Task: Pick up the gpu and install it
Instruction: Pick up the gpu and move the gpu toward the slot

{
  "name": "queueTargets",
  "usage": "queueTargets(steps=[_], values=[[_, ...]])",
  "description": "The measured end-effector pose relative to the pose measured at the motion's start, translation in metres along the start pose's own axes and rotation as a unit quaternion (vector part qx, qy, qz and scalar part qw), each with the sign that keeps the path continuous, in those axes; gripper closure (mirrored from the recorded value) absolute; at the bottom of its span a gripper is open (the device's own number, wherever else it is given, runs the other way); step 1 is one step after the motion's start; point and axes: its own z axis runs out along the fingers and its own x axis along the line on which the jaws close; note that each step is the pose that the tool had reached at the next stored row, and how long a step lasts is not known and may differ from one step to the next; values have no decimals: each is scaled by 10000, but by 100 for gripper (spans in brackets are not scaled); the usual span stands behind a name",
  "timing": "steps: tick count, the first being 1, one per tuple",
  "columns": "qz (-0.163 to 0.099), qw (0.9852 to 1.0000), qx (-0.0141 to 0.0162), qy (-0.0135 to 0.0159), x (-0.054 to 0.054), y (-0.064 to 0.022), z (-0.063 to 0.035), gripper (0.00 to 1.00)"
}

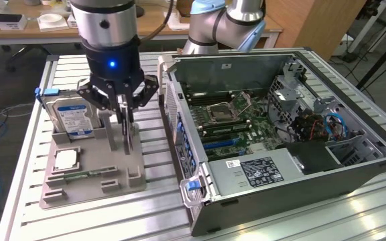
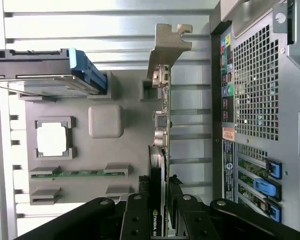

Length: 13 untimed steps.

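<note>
The black multi-link gripper (image 2: 160, 194) is nearly closed, its two fingers (image 2: 138, 210) clenched against the opposite faces of the gpu (image 2: 161, 150), a thin card seen edge-on with a grey metal bracket at its far end. A small green mark sits on the card's edge between the fingers, beside the word NVIDIA. In the exterior view the gpu hangs upright from the gripper above the side of the grey moulded holder tray (image 1: 106, 168) that faces the case, with the arm's blue-lit wrist directly above. On the same tray lie a narrow green memory stick (image 2: 77, 173), a square silver processor chip (image 2: 52, 139) and, farther on, an upright silver hard drive with a blue label (image 1: 72, 116); its print cannot be read. The tray rests on a slatted aluminium tabletop (image 1: 79, 221). Just beside it, to the exterior view's right, lies an open dark grey computer case (image 1: 280, 198), showing a green motherboard (image 1: 236, 118) and a power supply with a black label (image 1: 263, 170) of illegible white text. Behind stand a second light-blue-jointed robot arm (image 1: 223, 22) and a wooden desk (image 1: 38, 30).
</note>
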Motion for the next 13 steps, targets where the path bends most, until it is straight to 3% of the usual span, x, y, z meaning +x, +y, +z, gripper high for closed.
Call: queueTargets(steps=[13], values=[[0, 10000, 0, 0, -10, 16, -467, 74]])
